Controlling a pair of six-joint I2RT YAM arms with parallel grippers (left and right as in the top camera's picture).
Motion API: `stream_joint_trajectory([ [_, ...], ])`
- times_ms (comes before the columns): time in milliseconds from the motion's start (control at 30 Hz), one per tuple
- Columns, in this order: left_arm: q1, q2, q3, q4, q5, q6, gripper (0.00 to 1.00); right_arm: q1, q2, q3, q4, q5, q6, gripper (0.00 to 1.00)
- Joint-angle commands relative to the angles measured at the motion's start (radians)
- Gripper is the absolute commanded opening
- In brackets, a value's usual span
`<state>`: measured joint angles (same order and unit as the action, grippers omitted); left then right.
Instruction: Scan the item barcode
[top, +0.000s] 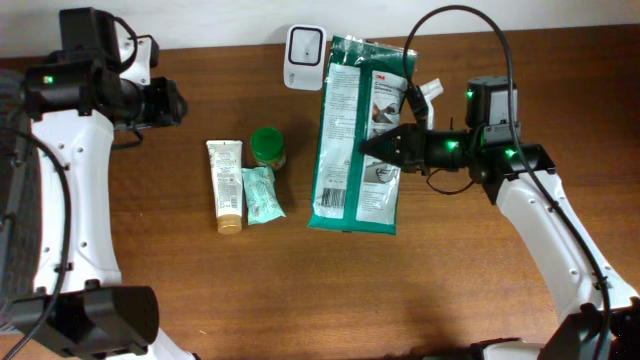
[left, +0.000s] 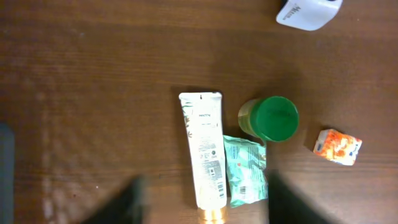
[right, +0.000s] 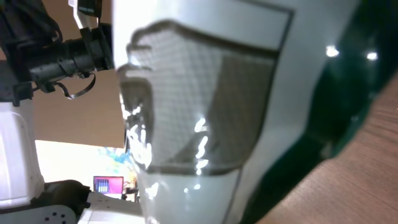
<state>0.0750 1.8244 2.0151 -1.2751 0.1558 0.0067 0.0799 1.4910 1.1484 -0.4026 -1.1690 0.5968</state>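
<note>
Right gripper (top: 368, 148) is clamped shut on the middle seam of the green-and-white 3M pack (top: 338, 175), which fills the right wrist view. The right arm reaches in level from the right. Bare table (top: 470, 290) lies below the pack's near edge. 3 small items lie left of it: tube (top: 226, 185), sachet (top: 262, 195), green-lidded jar (top: 267, 148). Left gripper (top: 178, 100) hovers far left, jaws spread and empty. White scanner (top: 304, 55) stands at the far edge, just beside the pack's top corner.

Glossy plastic pack (top: 340, 150), wood-grain table (top: 300, 290).
</note>
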Motion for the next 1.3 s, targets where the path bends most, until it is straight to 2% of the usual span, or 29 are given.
stream_joint_trajectory([
  [0, 0.010, -0.004, 0.015, 0.002, 0.000, 0.014, 0.99, 0.030, -0.015, 0.023, 0.017, -0.018, 0.014, 0.04],
  [133, 0.010, -0.004, 0.015, 0.002, 0.000, 0.013, 0.99, 0.086, -0.015, 0.051, 0.018, 0.072, 0.014, 0.04],
  [267, 0.010, -0.004, 0.015, 0.002, 0.000, 0.013, 0.99, 0.104, -0.006, 0.184, -0.042, 0.162, -0.012, 0.04],
  [367, 0.010, -0.004, 0.015, 0.002, 0.000, 0.013, 0.99, 0.105, 0.022, 0.370, -0.235, 0.294, -0.121, 0.04],
  [467, 0.010, -0.004, 0.015, 0.002, 0.000, 0.013, 0.99, 0.128, 0.079, 0.615, -0.460, 0.525, -0.241, 0.04],
  [533, 0.010, -0.004, 0.015, 0.002, 0.000, 0.013, 0.99, 0.149, 0.126, 0.748, -0.534, 0.665, -0.282, 0.04],
  [633, 0.010, -0.004, 0.015, 0.002, 0.000, 0.013, 0.99, 0.194, 0.201, 0.893, -0.549, 0.848, -0.369, 0.04],
  [700, 0.010, -0.004, 0.015, 0.002, 0.000, 0.013, 0.99, 0.248, 0.264, 0.954, -0.504, 1.023, -0.432, 0.04],
  [867, 0.010, -0.004, 0.015, 0.002, 0.000, 0.013, 0.99, 0.370, 0.423, 0.956, -0.188, 1.418, -0.647, 0.04],
  [1000, 0.010, -0.004, 0.015, 0.002, 0.000, 0.013, 0.99, 0.410, 0.574, 0.956, 0.042, 1.532, -0.896, 0.04],
  [1067, 0.010, -0.004, 0.015, 0.002, 0.000, 0.013, 0.99, 0.412, 0.678, 0.956, 0.210, 1.551, -1.062, 0.04],
  [1167, 0.010, -0.004, 0.015, 0.002, 0.000, 0.013, 0.99, 0.411, 0.780, 0.956, 0.361, 1.547, -1.158, 0.04],
  [1267, 0.010, -0.004, 0.015, 0.002, 0.000, 0.013, 0.99, 0.413, 0.847, 0.956, 0.439, 1.527, -1.221, 0.04],
])
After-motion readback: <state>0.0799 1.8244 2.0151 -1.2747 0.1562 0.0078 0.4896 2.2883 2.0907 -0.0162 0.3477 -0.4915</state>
